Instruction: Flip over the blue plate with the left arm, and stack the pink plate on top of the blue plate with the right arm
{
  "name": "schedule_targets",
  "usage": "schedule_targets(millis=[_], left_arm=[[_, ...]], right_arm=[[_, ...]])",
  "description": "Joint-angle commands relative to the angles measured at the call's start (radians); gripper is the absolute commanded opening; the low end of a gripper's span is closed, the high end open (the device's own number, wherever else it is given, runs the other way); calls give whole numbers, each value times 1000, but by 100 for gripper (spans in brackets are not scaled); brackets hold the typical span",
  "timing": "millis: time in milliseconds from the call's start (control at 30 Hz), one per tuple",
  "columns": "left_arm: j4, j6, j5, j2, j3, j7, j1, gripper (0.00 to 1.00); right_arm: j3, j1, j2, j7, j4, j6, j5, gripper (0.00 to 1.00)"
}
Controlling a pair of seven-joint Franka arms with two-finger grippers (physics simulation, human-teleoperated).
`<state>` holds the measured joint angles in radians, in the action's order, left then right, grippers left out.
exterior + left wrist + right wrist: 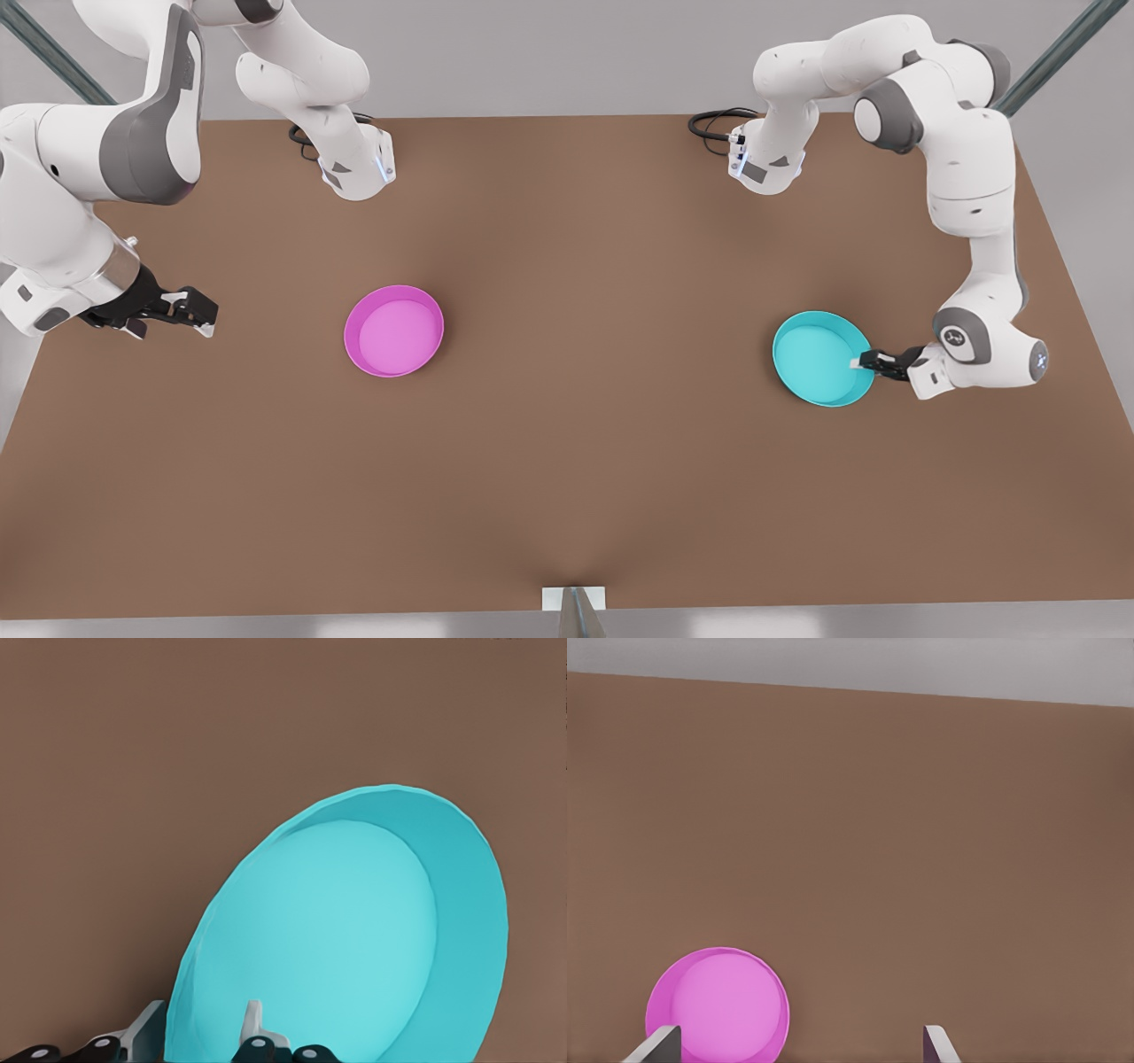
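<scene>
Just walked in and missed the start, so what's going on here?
Two robot arms work at a brown table. The left pincer sits at the rim of the blue plate, one finger inside the rim and one outside; the plate is still open side up. The right pincer is open and waits apart from the pink plate, which lies untouched.

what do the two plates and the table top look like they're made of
Blue plate: looks like matte plastic, one flat turquoise colour, thin rim, soft sheen and no glare. Pink plate: same look in magenta, lighter inside. Table: plain brown matte surface without grain, perhaps laminate or board. These are renders, so it is a guess.
</scene>
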<state>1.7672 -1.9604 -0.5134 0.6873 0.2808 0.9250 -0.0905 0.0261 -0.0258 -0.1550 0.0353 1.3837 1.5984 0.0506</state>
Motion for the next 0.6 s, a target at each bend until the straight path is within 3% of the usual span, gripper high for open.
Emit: schedule_targets(millis=[0, 167, 567], left_arm=[[0, 0, -7, 0, 0, -2, 1, 38], [0, 2, -7, 0, 0, -5, 1, 28], [0, 6, -13, 6, 0, -6, 1, 21]], right_arm=[[0, 0, 0, 0, 0, 0, 0, 100], [0, 0, -1, -2, 0, 2, 0, 100], [0, 0, -3, -3, 0, 0, 0, 100]])
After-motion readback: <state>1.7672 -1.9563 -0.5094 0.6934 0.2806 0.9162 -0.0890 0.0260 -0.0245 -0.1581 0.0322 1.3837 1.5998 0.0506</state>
